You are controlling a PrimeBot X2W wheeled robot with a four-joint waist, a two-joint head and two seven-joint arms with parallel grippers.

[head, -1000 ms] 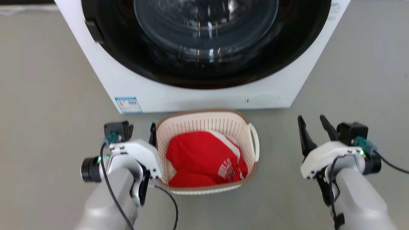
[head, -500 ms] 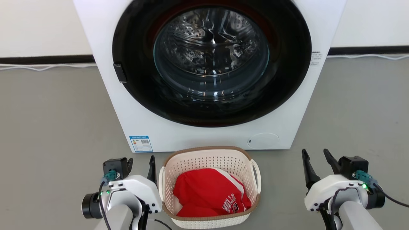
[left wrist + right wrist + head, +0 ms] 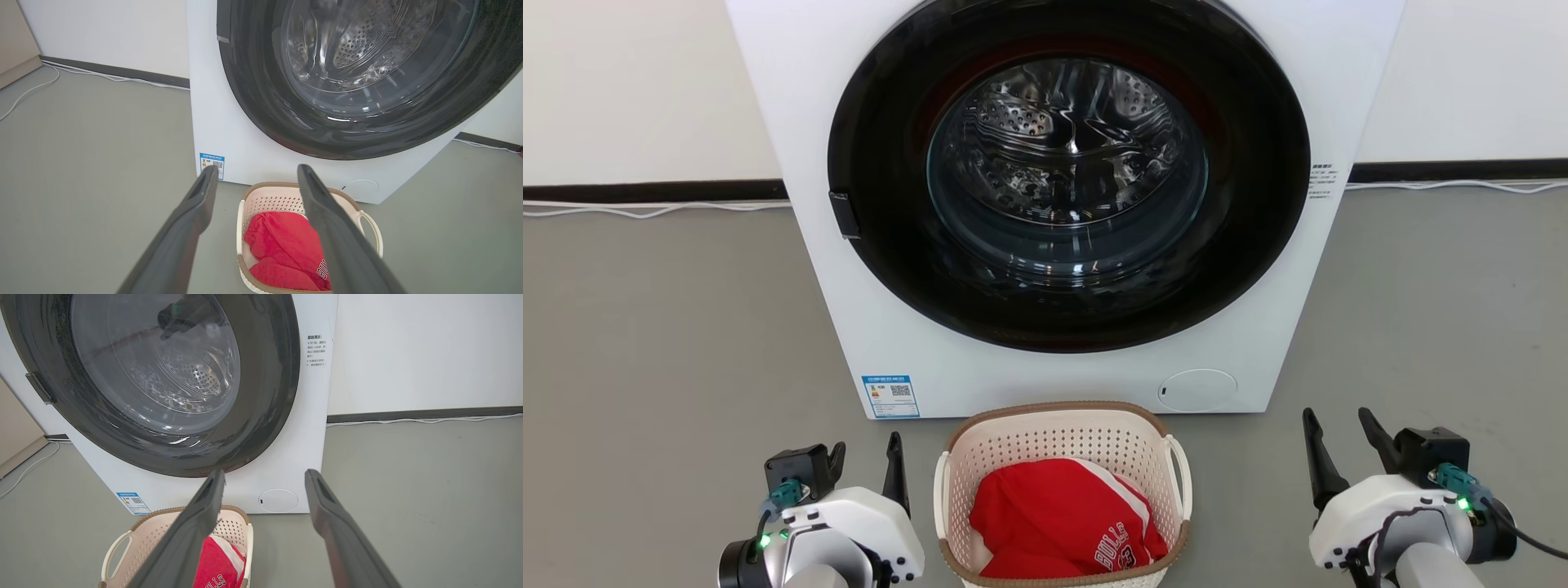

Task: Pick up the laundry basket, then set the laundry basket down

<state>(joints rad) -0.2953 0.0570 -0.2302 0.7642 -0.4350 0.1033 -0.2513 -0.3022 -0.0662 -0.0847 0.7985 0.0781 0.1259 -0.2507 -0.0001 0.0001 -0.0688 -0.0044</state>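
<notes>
Laundry room — washer (image 3: 1062, 204), grey floor (image 3: 662, 327)

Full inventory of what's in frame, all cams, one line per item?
washing machine: 1, white, centre, before the wall
door: 1, black ring round clear glass, washer's front
label: 1, blue and white, washer's lower left
round cover: 1, white, washer's lower right
printed text: 1 block, dark, washer's right edge
laundry basket: 1, cream, brown rim, on floor before the washer
garment: 1, red with white trim, in the basket
cable: white, on floor along the wall, both sides of washer
baseboard: black, foot of wall
floor: grey, all around
wall: white, behind washer
left gripper: 1, dark fingers, open, empty, left of basket
right gripper: 1, dark fingers, open, empty, apart to basket's right
</notes>
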